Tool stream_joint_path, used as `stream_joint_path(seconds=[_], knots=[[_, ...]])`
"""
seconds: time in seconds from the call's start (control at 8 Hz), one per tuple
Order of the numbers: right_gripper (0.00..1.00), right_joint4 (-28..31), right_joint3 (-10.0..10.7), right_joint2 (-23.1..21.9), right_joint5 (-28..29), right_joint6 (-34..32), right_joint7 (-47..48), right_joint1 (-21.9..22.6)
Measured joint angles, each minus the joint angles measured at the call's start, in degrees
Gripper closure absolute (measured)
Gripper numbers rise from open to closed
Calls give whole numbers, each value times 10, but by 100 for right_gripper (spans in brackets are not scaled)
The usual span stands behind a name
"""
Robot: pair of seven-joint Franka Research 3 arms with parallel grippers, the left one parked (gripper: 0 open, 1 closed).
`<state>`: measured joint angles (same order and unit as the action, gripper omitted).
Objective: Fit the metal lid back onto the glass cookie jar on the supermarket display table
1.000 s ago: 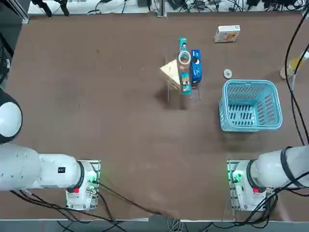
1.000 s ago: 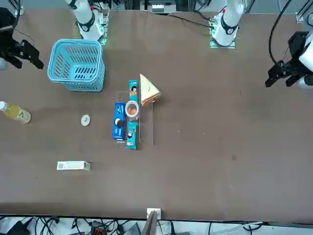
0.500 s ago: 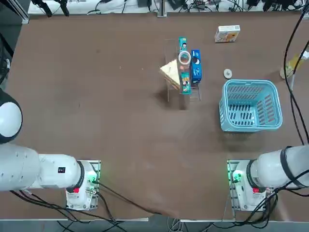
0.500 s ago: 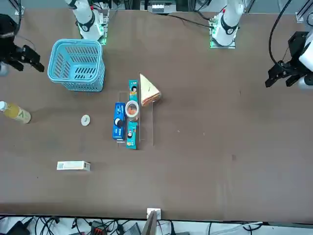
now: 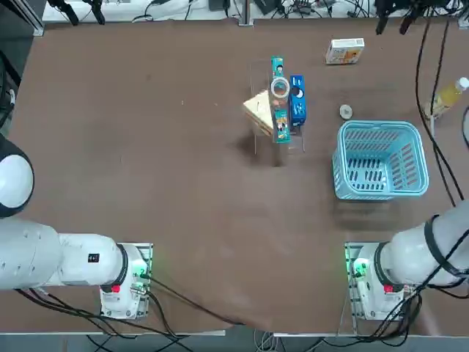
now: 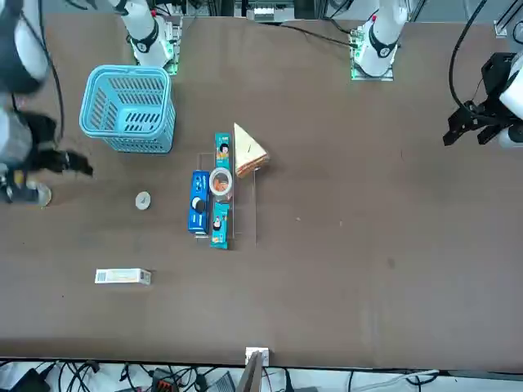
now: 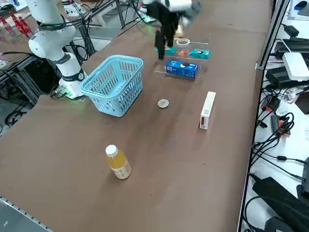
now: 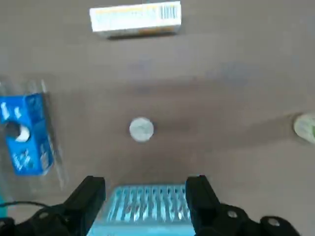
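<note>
The metal lid (image 5: 346,111) (image 6: 143,200) (image 7: 163,103) (image 8: 141,129) lies flat on the dark brown display table (image 5: 146,147), between the blue basket and a white carton. The glass cookie jar (image 5: 280,88) (image 6: 221,183) (image 7: 182,42), its whitish rim uncovered, stands in a clear rack among snack boxes. My right gripper (image 8: 145,189) (image 6: 82,166) (image 5: 390,22) (image 7: 161,50) hangs high above the table near the basket, away from the lid. It is open, and nothing is between its fingers (image 8: 91,191).
A blue basket (image 5: 381,160) (image 7: 116,84) stands just robot-side of the lid. A white carton (image 5: 344,51) (image 8: 135,18) lies beyond it. A yellow bottle (image 5: 443,97) (image 7: 118,163) stands at the table's right edge. A blue snack box (image 5: 297,101) and a wrapped sandwich (image 5: 258,108) flank the jar.
My right arm has swung in from the table's right edge, and the gripper now hangs over the basket and lid area. Lid, jar and basket have not moved.
</note>
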<state>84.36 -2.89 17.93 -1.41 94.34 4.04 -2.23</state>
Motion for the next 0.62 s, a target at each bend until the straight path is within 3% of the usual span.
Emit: stream_joint_path(seconds=[0.38,0.62], knots=[[0,20,-2,70,0,103,13,4],[0,84,-6,76,0,191,40,10]])
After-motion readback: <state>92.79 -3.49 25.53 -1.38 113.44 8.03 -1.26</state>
